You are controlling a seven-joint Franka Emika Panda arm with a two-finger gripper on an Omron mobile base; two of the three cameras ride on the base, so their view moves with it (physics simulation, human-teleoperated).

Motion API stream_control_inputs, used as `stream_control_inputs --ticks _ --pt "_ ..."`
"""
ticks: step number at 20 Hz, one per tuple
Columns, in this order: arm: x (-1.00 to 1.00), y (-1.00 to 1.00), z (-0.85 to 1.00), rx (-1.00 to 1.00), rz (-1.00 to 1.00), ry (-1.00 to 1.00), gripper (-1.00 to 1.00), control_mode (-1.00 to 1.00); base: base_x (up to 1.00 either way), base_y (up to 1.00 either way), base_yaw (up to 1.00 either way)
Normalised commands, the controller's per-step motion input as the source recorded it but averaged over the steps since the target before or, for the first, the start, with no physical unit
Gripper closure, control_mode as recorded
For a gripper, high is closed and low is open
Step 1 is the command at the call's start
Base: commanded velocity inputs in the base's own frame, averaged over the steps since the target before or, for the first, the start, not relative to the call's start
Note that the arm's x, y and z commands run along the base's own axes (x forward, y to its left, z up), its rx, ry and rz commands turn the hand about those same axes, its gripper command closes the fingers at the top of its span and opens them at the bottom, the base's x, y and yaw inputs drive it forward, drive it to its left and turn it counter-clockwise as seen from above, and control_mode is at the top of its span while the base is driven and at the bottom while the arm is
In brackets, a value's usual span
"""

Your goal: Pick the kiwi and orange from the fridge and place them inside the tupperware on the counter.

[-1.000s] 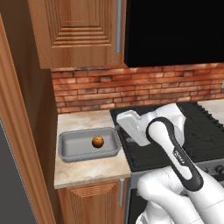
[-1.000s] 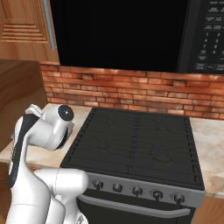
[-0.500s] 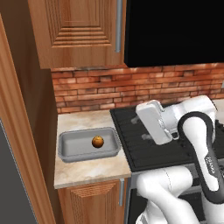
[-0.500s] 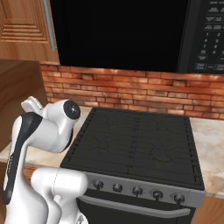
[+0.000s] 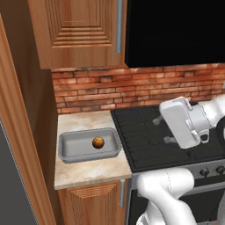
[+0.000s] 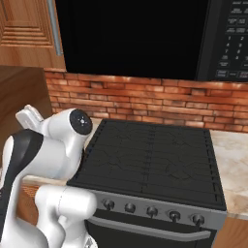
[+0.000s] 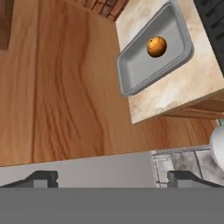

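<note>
The grey tupperware [image 5: 77, 147] rests on the beige counter [image 5: 92, 169] left of the stove, and the orange [image 5: 98, 142] lies inside it. My gripper [image 5: 163, 130] hovers open over the black stovetop, to the right of the tray, fingers pointing left with nothing between them. In the hand view the tupperware [image 7: 142, 68] and the orange [image 7: 156, 46] sit at the upper right, far ahead of my open gripper [image 7: 113, 179]. A dark grey strip of the fridge [image 5: 13, 189] shows at the far left. The kiwi is out of view.
The black stovetop [image 5: 149, 140] lies under the hand, with knobs along its front. A tall wooden panel [image 5: 17, 110] separates counter and fridge. A wooden wall cabinet [image 5: 83, 30] hangs above the tray, before a brick backsplash. More counter [image 6: 232, 164] lies right of the stove.
The arm has swung the hand rightward, away from the tray to above the stovetop. The orange has stayed in the tupperware and the jaws have stayed open.
</note>
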Motion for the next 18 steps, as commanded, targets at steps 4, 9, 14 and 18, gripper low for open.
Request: stream_control_inputs --ticks 4,9,14,18 --pt "-0.39 -0.32 0.42 -0.11 0.00 -0.18 -1.00 -1.00 0.00 0.00 0.00" --pt "-0.16 -0.31 0.42 -0.16 0.00 -0.22 -1.00 -1.00 0.00 0.00 0.00" --pt "-0.09 -0.26 0.16 -0.10 0.06 -0.36 -1.00 -1.00 0.00 0.00 0.00" --pt "-0.14 -0.15 0.00 -0.13 0.05 -0.29 -1.00 -1.00 0.00 0.00 0.00"
